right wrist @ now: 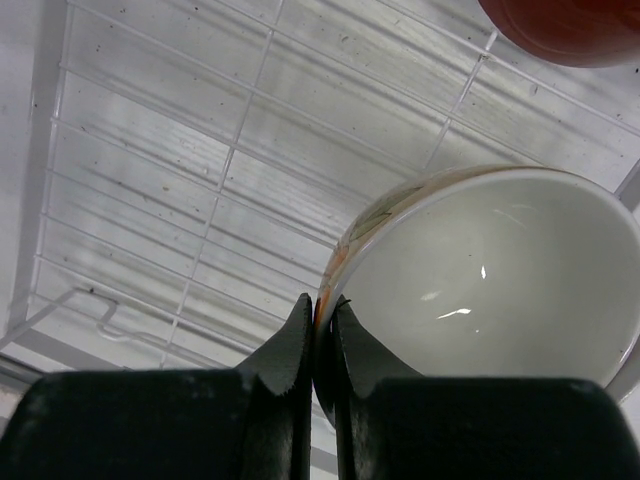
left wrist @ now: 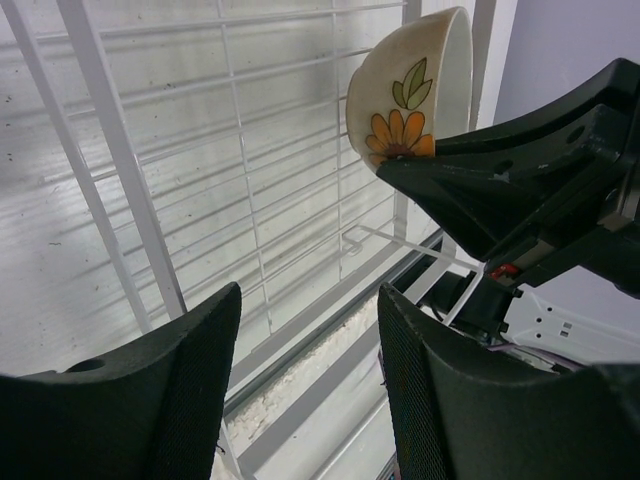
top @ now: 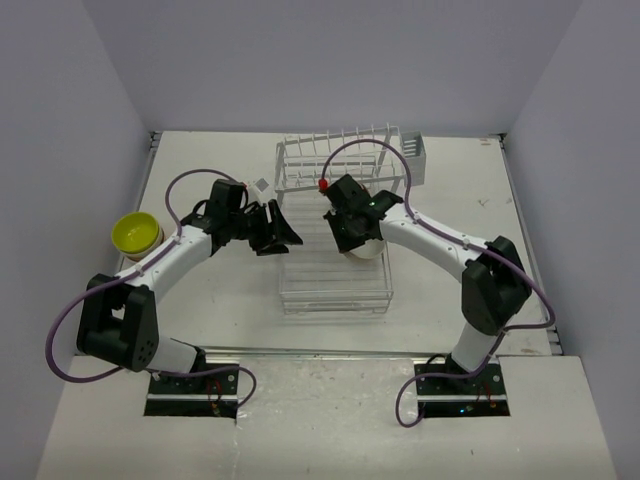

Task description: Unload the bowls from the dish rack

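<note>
Wire rack [top: 335,295] in white sits in the middle of the overhead shot. A glossy yellow bowl [top: 135,233] is parked well off to its left, out of the rack. The right gripper [top: 352,225] is over the flat grid tray with a cream bowl [top: 368,249] tucked under it, though you can't really make out the grip from up here. The left gripper [top: 272,232] hangs just at the rack's left edge, fingers spread, nothing in them.

Left wrist cam: both textured black fingers stand wide apart, with the white wire rack behind them. What this view adds is the cream bowl's outside, which has an orange flower and green leaves painted on it. The bowl is held roughly upright, with the right gripper's dark finger at its rim.

Right wrist cam: the two pointed fingertips are pinched tight on that bowl's thin rim, one inside and one outside. The inside is plain shiny white. A dark red bowl [right wrist: 560,25] pokes in at the top right corner, over the grid.
</note>
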`<action>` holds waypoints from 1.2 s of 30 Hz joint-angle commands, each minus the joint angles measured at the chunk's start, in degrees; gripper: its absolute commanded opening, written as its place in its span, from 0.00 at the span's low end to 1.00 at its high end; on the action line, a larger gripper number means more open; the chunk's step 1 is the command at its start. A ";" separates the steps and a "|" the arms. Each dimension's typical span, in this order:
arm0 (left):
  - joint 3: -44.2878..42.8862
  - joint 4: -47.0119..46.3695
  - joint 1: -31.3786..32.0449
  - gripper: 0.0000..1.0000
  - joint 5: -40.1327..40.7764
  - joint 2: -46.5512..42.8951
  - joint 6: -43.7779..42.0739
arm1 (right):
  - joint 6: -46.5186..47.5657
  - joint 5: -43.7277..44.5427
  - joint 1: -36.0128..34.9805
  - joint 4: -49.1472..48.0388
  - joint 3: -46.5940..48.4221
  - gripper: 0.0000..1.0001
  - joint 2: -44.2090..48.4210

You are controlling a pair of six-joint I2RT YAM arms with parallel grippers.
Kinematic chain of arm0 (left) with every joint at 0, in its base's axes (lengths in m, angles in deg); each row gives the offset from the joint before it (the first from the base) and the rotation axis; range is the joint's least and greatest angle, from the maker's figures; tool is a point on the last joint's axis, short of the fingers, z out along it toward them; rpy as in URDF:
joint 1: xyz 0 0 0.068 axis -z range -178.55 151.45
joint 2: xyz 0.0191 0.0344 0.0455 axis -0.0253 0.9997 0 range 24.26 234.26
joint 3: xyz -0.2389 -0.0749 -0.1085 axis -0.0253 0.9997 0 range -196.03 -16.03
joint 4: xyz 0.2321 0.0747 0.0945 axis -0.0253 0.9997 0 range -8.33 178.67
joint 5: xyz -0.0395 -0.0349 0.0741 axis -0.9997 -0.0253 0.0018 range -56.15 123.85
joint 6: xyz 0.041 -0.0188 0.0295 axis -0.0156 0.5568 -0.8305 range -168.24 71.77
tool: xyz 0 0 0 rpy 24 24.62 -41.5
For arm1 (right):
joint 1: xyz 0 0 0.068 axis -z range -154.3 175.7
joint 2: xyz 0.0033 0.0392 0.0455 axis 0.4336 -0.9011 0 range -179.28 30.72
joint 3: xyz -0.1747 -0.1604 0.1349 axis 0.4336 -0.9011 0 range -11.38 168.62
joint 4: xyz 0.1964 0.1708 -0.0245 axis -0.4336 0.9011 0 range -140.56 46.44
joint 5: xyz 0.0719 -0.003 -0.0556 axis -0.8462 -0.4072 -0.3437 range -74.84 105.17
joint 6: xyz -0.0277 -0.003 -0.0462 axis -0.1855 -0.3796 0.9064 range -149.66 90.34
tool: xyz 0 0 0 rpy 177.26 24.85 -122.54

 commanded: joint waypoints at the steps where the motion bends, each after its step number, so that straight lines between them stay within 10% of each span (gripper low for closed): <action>1: 0.37 -3.00 -0.09 0.58 0.04 -0.50 1.51 | -1.53 -2.47 -1.37 0.45 -1.49 0.00 2.84; 36: -4.03 -0.55 -0.09 0.63 -1.02 -1.73 -0.07 | -4.16 4.21 -1.39 18.73 20.40 0.00 12.50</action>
